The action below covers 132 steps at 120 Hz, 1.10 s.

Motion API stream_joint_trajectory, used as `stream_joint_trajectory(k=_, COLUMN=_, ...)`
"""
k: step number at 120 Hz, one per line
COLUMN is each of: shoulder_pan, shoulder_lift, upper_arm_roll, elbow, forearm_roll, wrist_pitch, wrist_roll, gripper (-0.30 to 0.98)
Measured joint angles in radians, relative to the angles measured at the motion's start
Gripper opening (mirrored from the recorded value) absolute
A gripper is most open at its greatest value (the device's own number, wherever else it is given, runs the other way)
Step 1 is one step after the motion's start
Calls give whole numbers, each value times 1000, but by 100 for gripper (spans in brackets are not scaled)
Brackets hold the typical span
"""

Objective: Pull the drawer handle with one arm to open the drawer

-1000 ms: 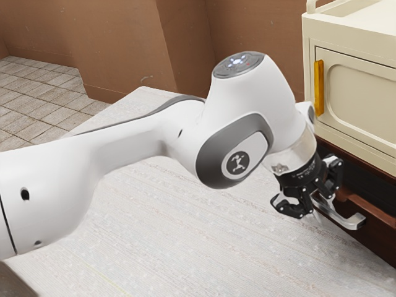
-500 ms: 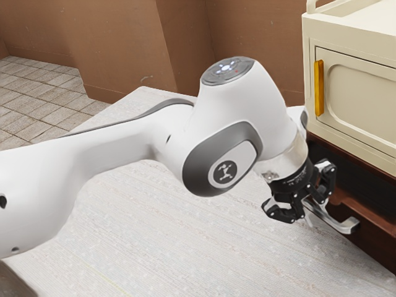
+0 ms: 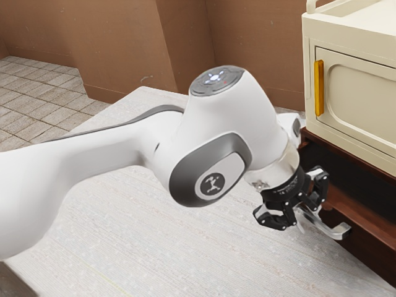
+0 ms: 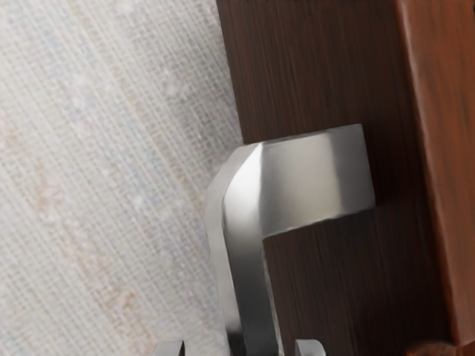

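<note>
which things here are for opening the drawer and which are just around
Part of the job:
- silver handle
- dark wooden drawer front
- tool, open around the handle

Just around:
- cream cabinet
- its yellow handle
- pale woven surface
- brown wall
- tiled floor

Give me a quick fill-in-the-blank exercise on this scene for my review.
The upright handle on the cream cabinet is ____ in color. The gripper is at the ____ handle on the wooden drawer. The drawer's front is dark ____. The drawer stands partly ____.
Missing words: yellow; metal; brown; open.
</note>
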Motion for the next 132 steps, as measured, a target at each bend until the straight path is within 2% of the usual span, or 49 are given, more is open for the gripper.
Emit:
stream_joint_trajectory(k=43, shoulder_pan=-1, shoulder_lift=-54, upper_arm_roll=0, elbow=-63, forearm_roll=19, wrist_pitch=29, wrist_roll=-3, gripper=11)
stream_joint_trajectory(k=132, shoulder_pan=-14, shoulder_lift=-144, upper_arm_roll=0, elbow=-161, forearm_roll=34, wrist_pitch=43, wrist_roll=-112, gripper=12)
